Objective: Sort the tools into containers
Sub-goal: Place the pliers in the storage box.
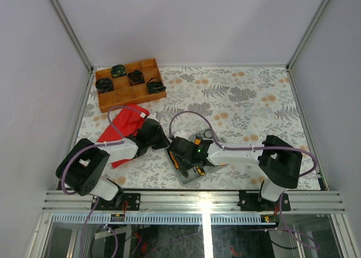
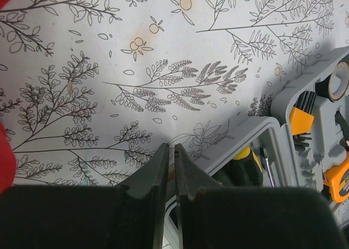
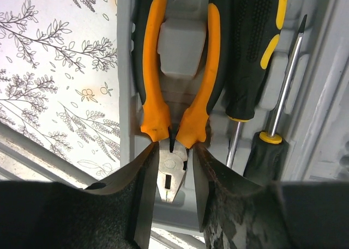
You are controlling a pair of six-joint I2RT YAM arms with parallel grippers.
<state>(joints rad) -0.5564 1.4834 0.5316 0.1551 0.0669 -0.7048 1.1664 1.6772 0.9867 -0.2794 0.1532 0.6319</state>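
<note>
Right end effector (image 3: 175, 151) is down over the grey case (image 3: 180, 47), at the near edge of the bench (image 2: 109, 53). The pliers (image 3: 148, 74) lie flat in their moulded recess in that case.

Key relation: the pliers' long axis runs straight away from my right wrist, in line with my reach. The head is nearest me and the orange handles point off to the far side. My two fingers straddle the head just below the pivot, one on each side, so they close across the long axis. The jaws stand partway open, about as wide as the head. Can't tell whether the pads are biting on the metal or only bracketing it.

Two screwdrivers sit just right of the pliers, parallel to them:
- the black-yellow screwdriver (image 3: 245, 53), handle toward the far side
- a second screwdriver (image 3: 286, 80), flipped, handle toward me

They sit close, so my guess is any move should go straight up or along the axis, not sideways.

Left end effector (image 2: 170, 148) is closed to a thin slit and holds nothing. It hangs over bare bench just off the case's corner, and the case lies to its right. An orange tape measure (image 2: 335, 178) is already in the case. The right arm is clearly the nearer one to the pliers, and the left is out of this move.
</note>
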